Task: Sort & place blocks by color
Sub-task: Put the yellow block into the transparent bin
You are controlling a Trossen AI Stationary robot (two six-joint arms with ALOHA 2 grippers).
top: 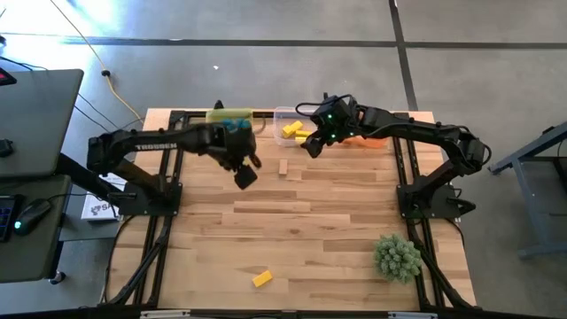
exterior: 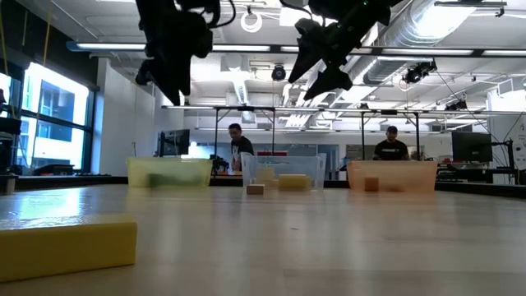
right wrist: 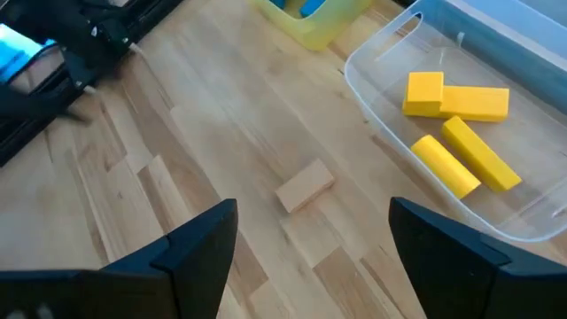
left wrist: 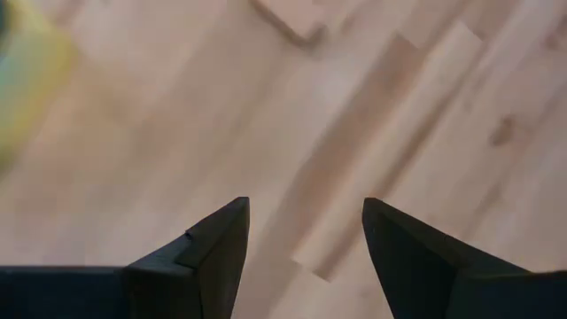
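Up at the far edge of the table (top: pixel 310 221) sit my three bins, and that's why both arms are crowded there: the yellow bin (top: pixel 232 116) on the left already has blue blocks (right wrist: pixel 306 7) in it, the clear bin (right wrist: pixel 523 226) in the middle holds four yellow blocks (right wrist: pixel 456 97), and the orange bin (exterior: pixel 393 175) on the right shows a plain wood piece through its wall. My left gripper (left wrist: pixel 306 235) hangs just in front of the yellow bin, fingers spread with nothing between them, only bare planks below. My right gripper (right wrist: pixel 310 235) hovers beside the clear bin, also spread wide and empty, and it looks down at a slant on a plain wood block (right wrist: pixel 304 184) lying loose on the table just in front of that bin. I judge that's the next pick, bound for the orange bin. One yellow block (top: pixel 261 279) lies well apart near the front edge, well to the left of the green plant ball (top: pixel 397 255), so it's left for later
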